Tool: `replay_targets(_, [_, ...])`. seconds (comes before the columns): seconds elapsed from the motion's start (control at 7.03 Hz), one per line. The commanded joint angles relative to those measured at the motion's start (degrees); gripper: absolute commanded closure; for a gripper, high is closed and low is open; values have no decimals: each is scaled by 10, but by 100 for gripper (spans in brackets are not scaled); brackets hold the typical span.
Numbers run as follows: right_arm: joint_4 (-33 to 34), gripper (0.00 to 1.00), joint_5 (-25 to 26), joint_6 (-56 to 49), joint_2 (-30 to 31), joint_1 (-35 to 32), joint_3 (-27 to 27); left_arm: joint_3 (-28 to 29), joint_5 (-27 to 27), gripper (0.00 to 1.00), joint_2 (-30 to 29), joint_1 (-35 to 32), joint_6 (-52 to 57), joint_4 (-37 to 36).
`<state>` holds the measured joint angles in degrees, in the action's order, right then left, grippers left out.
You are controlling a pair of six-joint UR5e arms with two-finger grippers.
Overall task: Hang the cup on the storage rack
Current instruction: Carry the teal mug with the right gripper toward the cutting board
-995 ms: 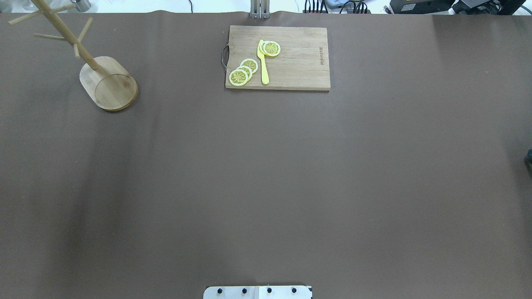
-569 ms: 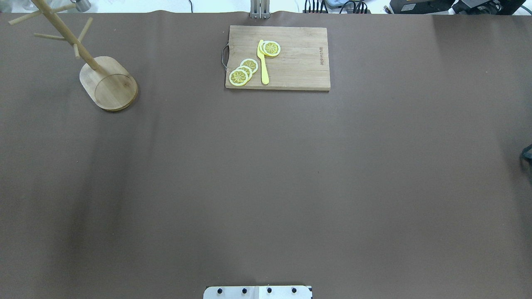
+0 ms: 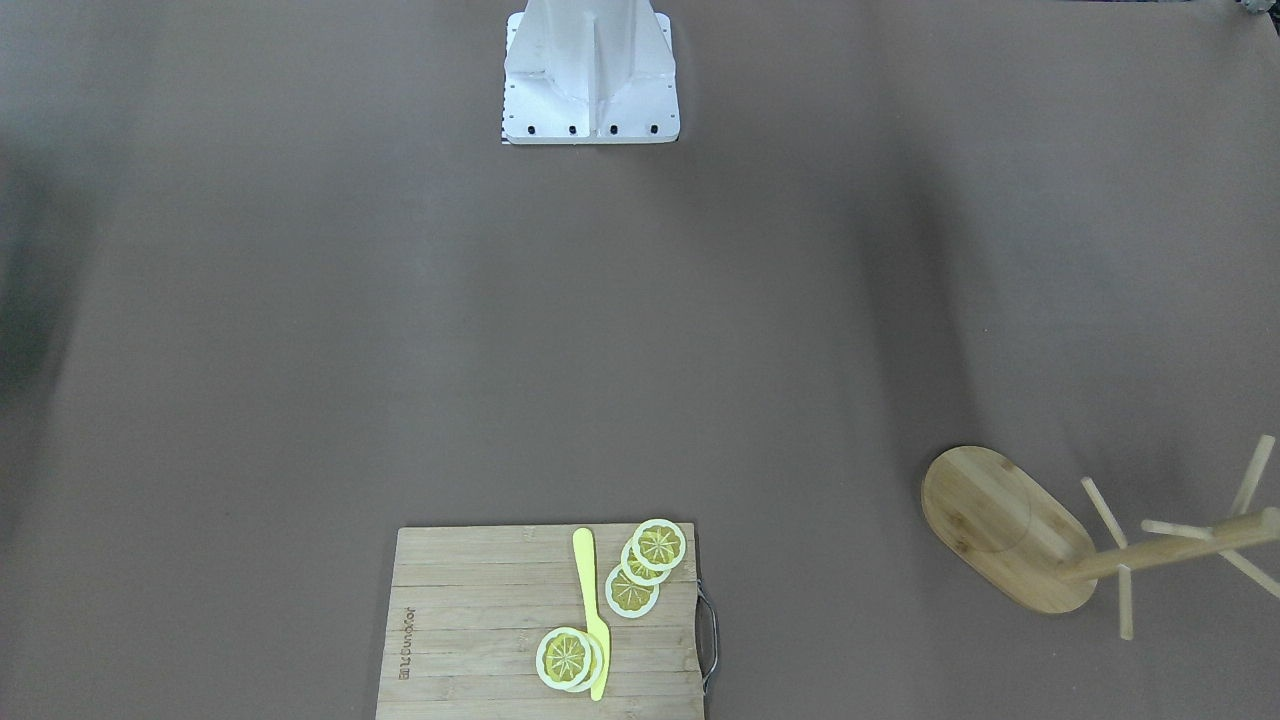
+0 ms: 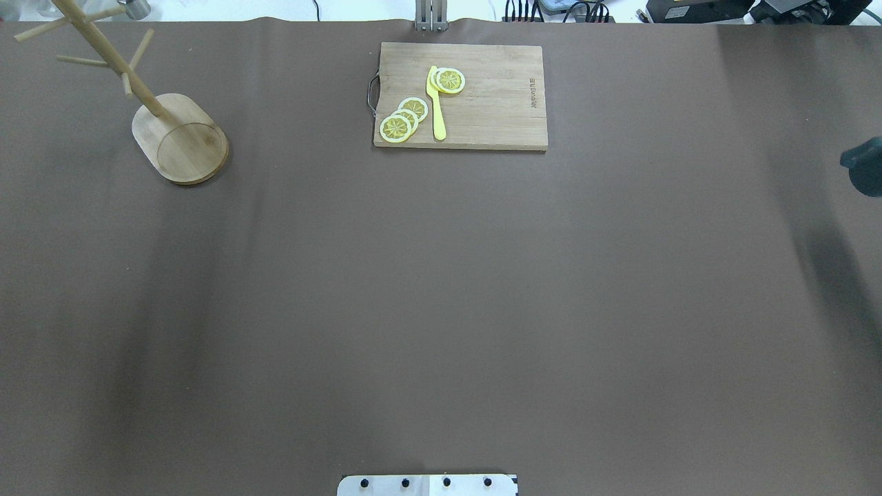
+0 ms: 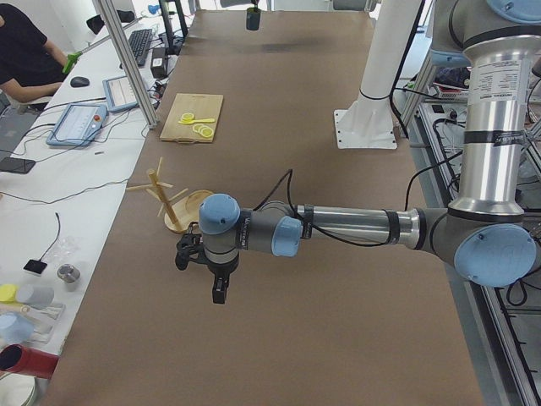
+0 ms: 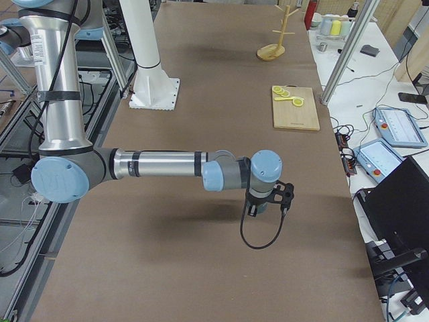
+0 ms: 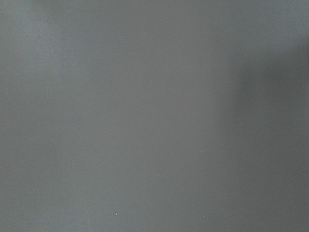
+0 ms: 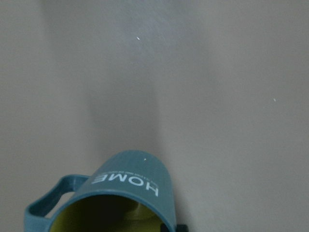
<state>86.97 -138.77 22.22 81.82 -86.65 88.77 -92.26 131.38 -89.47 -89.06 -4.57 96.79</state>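
Cup [image 8: 128, 186] at right edge of overhead view, judged off table, pinched at rim by right gripper [image 6: 267, 201], mouth toward wrist camera, handle lower left. Storage rack [image 4: 180, 141] upper left, well apart. Right arm outstretched, level. Left gripper [image 5: 218, 292] nearer rack; wide open.

storage rack [image 3: 990, 520] lower right | cutting board [image 3: 470, 620] bottom centre | lemon slices [image 3: 658, 545], 1 yellow knife [image 3: 590, 600] on it

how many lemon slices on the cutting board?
5 lemon slices, all on the cutting board: three overlapping in a row on the handle side of the yellow knife, two stacked on its other side. Overlaps could hide more.
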Motion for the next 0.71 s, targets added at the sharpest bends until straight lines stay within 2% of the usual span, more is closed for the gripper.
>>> replay_targets(0.0, [36, 100, 22, -12, -132, 61, 15, -8, 1, 2, -1, -1, 0, 2])
replay_targets(0.14, [36, 100, 32, -9, -179, 133, 28, -8, 1, 2, -1, 0, 0, 2])
replay_targets(0.28, [35, 100, 65, -3, -218, 207, 46, -10, 1, 2, -2, -1, 0, 6])
replay_targets(0.43, [33, 100, 81, 36, -220, 258, 81, -23, 2, 2, -1, -1, 0, 9])
replay_targets(0.57, [31, 100, 83, 57, -220, 278, 97, -34, 1, 2, -4, -4, 0, 3])
